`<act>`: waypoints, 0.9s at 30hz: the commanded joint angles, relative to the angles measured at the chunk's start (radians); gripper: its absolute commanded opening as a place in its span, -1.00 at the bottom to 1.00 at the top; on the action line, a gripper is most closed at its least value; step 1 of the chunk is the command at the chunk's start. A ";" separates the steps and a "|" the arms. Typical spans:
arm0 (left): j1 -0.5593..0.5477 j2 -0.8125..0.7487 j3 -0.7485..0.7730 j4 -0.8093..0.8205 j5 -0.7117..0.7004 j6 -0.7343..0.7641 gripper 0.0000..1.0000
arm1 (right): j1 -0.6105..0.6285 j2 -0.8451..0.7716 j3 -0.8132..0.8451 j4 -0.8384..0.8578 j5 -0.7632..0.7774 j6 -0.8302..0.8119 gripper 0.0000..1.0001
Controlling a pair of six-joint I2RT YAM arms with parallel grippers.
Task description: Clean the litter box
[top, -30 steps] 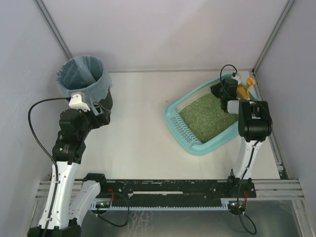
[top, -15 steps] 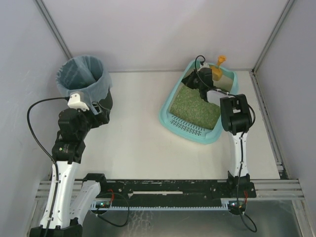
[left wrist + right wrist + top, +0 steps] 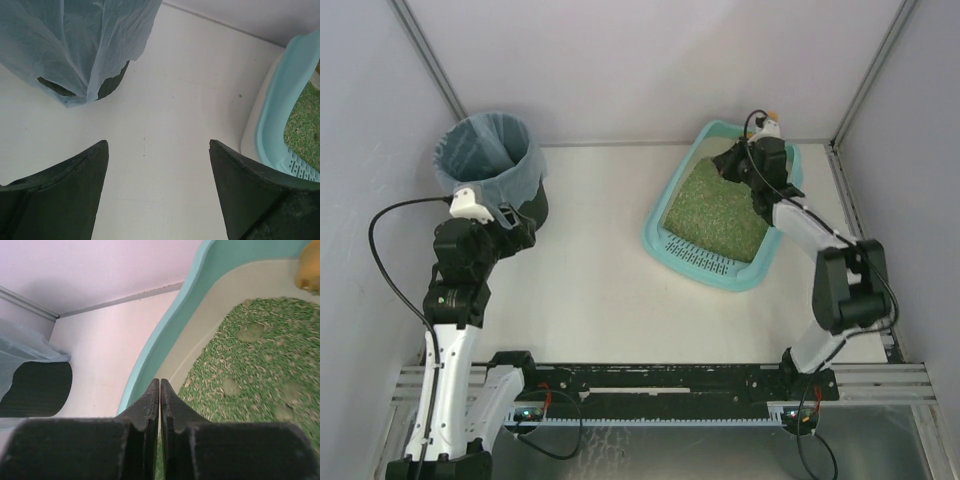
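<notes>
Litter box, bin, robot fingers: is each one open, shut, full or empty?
litter box, resting on the table, holding green litter with grey clumps.
black bin, upright, lined with a blue bag, top open.
left fingers, open, holding nothing.
right fingers, shut, empty, over the litter box.

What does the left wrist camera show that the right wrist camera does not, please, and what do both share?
Only the left wrist view: the open left claw and the slotted grille. Only the right wrist view: the shut right claw, pale clumps in the green litter, and an orange object at the upper right edge. Both: the teal litter box, the bag-lined bin and the white table.
</notes>
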 commanded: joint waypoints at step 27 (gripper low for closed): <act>-0.008 0.997 1.194 -0.488 -0.081 0.256 0.54 | 0.222 -1.074 -0.598 -0.567 0.078 -0.095 -0.30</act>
